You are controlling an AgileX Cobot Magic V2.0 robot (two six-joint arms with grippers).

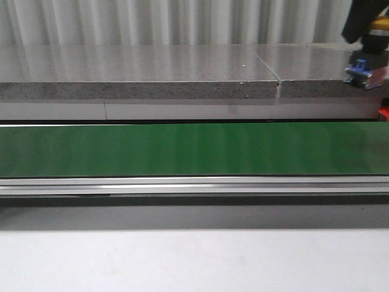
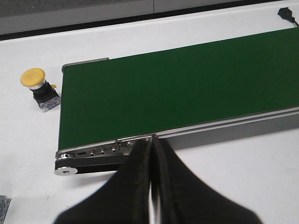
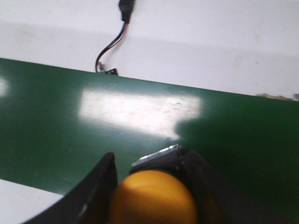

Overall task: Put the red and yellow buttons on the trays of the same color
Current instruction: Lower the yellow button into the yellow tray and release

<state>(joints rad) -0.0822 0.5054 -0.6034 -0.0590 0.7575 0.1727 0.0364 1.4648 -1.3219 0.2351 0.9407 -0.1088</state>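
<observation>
The right gripper [image 3: 149, 196] is closed on a yellow button [image 3: 152, 198], with one black finger [image 3: 96, 191] on each side of its round cap. It holds the button above the green belt [image 3: 70, 135], near the belt's edge. A thin cable [image 3: 112, 44] lies on the white tabletop [image 3: 210, 42] beyond. The left gripper [image 2: 152, 186] is empty, its fingers pressed together, just beside the belt's end. A second yellow button [image 2: 38, 88] stands on the tabletop beside that same end.
</observation>
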